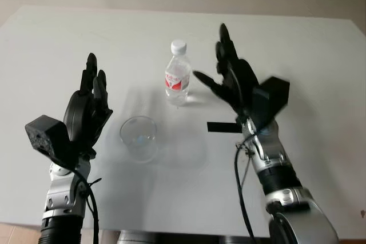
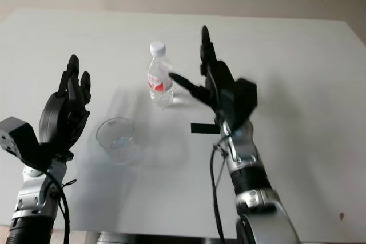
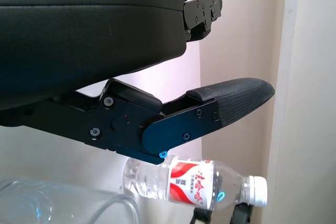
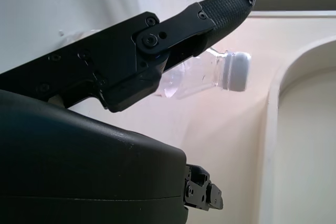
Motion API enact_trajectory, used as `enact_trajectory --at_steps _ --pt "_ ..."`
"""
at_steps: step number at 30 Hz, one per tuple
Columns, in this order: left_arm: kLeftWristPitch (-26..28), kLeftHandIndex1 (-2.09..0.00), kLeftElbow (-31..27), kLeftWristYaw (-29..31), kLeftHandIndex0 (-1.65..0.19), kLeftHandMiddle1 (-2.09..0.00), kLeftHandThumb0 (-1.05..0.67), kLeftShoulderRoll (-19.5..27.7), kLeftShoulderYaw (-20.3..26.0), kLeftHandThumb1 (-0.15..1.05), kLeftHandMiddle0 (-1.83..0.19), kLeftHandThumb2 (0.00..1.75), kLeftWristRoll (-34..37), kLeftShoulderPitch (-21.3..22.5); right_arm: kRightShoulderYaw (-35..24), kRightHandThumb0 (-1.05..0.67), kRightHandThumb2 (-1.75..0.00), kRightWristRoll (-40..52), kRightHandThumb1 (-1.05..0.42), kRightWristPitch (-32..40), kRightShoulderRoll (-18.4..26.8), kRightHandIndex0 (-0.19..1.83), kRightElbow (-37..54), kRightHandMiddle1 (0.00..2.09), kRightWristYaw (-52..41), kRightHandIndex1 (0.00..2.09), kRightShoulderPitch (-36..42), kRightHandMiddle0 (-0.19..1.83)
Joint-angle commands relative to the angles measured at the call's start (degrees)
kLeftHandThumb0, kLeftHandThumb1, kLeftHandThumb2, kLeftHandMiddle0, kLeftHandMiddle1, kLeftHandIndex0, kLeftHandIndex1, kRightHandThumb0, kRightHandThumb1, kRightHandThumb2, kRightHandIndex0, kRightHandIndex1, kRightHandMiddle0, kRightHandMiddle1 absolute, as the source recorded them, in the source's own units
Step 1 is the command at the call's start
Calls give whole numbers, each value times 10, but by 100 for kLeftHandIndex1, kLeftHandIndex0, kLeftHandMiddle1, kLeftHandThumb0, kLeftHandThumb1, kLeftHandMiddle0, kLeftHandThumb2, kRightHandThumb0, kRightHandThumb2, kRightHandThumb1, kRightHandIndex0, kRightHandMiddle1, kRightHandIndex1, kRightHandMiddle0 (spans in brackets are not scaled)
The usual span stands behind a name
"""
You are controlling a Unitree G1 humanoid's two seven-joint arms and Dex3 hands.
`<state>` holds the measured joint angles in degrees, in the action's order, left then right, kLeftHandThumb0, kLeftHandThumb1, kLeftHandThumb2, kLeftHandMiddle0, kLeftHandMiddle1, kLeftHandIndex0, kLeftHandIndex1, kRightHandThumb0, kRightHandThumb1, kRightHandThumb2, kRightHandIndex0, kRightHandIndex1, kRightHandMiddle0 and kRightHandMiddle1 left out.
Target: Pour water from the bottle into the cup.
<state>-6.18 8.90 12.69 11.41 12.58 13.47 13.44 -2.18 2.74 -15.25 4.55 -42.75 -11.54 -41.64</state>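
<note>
A small clear water bottle (image 1: pixel 178 75) with a white cap and red label stands upright near the middle of the white table (image 1: pixel 68 44). An empty clear plastic cup (image 1: pixel 138 136) stands in front of it, slightly to the left. My right hand (image 1: pixel 226 78) is open, raised just right of the bottle, its thumb reaching toward the label without touching. My left hand (image 1: pixel 91 98) is open, held up left of the cup. The bottle (image 3: pixel 194 186) and the cup's rim (image 3: pixel 63 205) show past the left hand's fingers; the bottle's capped neck (image 4: pixel 223 72) lies behind a right-hand finger.
A short black strip (image 1: pixel 223 127) lies on the table right of the cup, under my right forearm. The table's far edge meets a beige wall. Open tabletop stretches to both sides and behind the bottle.
</note>
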Motion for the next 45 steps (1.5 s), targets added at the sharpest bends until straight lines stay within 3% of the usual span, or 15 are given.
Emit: enact_trajectory --at_steps 1,13,32,39,43,44,45 --pt "2 -5 -11 -2 18 -6 -82 -3 2 105 17 78 3 -6 2 -97 -5 -7 -90 -17 -4 -19 -41 0 4 0 -30 -19" --pt "5 -5 -12 2 19 -5 -82 1 4 105 18 78 6 -8 20 -98 -6 -61 -91 -48 -21 -19 -221 0 48 0 -124 -19" --pt "6 -5 -14 -5 18 -5 -81 1 1 105 17 80 0 -13 22 -97 -5 -80 -90 -55 -59 -19 -275 0 58 0 -148 -19" --pt "2 -6 -9 -5 17 -6 -81 -1 3 105 16 78 1 -15 -20 -80 -5 -35 -87 -49 -87 -19 -289 2 58 0 -163 -17" --pt "0 -6 -7 -9 17 -6 -81 -6 3 105 16 78 2 -15 -52 -68 -5 -3 -86 -9 -99 1 -302 18 71 11 -187 13" --pt "0 -6 -8 -10 17 -6 -81 -6 2 105 15 77 2 -15 -58 -63 -5 3 -86 2 -100 9 -305 38 74 18 -193 15" --pt "0 -6 -8 -11 17 -6 -81 -7 3 105 15 77 2 -15 -66 -56 -5 10 -87 12 -101 9 -307 95 76 58 -199 4"
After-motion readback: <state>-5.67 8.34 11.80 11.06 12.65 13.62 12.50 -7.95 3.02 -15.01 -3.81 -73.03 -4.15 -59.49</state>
